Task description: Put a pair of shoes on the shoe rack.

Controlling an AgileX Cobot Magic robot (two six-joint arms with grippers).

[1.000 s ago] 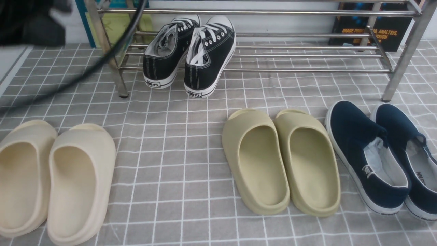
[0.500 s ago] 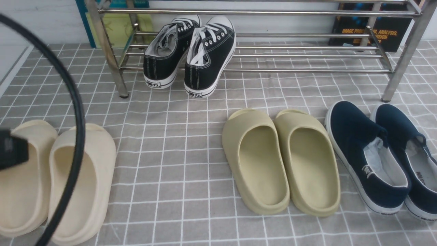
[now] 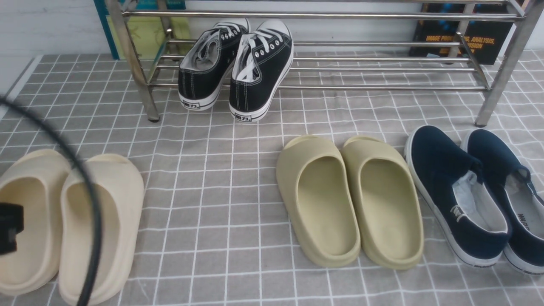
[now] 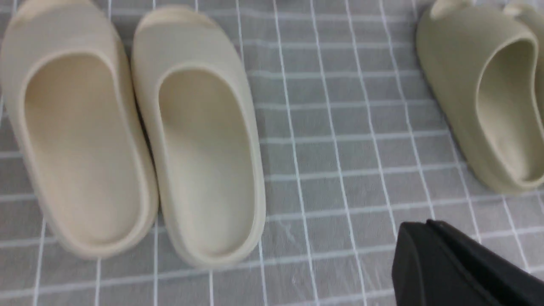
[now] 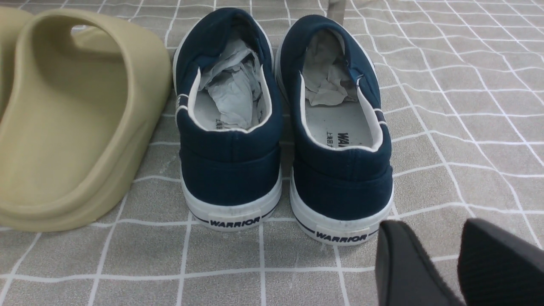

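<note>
Nearest the robot, the left gripper (image 4: 463,267) hangs over the checked grey cloth (image 3: 221,204) with its fingers pressed together and nothing between them, just beside the pair of cream slides (image 3: 68,221). In the front view only a black cable (image 3: 91,204) and a dark block at the left edge show, crossing over those slides. The right gripper (image 5: 459,263) hovers low behind the heels of the navy slip-ons (image 5: 284,127); its two dark fingers (image 5: 403,267) stand a little apart with cloth showing between them, and they hold nothing. The slip-ons have crumpled paper stuffed inside. Just beside them, toward the middle of the cloth, lies the pair of olive slides (image 3: 348,199), side by side and touching.

Farther off, the black sneakers (image 3: 236,63) rest on the lowest bars of the shoe rack (image 3: 382,68), near its left end. Their toes point to the wall and their heels overhang the front bar, tilting down toward the cloth. A dark book (image 3: 463,38) leans behind the rack on the right.
</note>
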